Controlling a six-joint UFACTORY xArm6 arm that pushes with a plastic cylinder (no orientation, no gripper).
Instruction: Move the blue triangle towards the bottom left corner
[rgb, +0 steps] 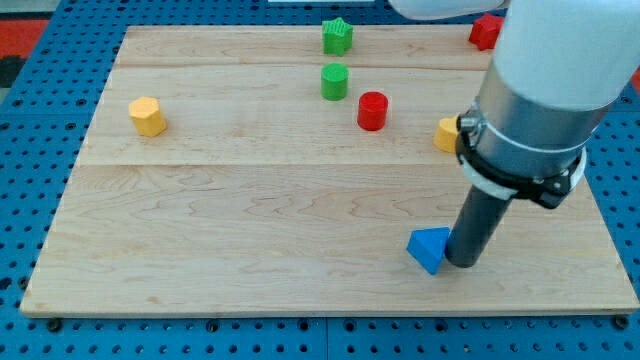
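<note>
Blue triangle (429, 248): lower right part of the counter (250, 230), near the view's bottom edge. Sits flat on the wood, one corner aimed at the view's bottom.
Triangle vs tip: my tip (462, 262) is touching or just about touching the triangle's right side. Triangle lies immediately to the view's left of the tip.
Pincer state: this arm carries no pincer, only a straight dark rod. Nothing to be apart, together or clamped.
Yellow block, left (147, 116): faceted shape, far left of the counter, upper half, well apart from everything else.
Green star block (338, 36): near the top edge, around the middle of the counter.
Green cylinder (334, 81): just below the star, close but apart.
Red cylinder (372, 110): below and right of the green cylinder, near but not touching.
Yellow block, right (447, 134): partly hidden behind the arm's grey collar, shape cannot be made out.
Red block, top right (485, 31): near the top right corner, partly cut off by the arm, shape unclear.
Arm: wide pale body comes in from the view's top right. Covers part of the counter's right side above the tip.
Containers: not a single one in view, blocks rest directly on the wood.
Surround: blue pegboard (40, 130) around the counter.
</note>
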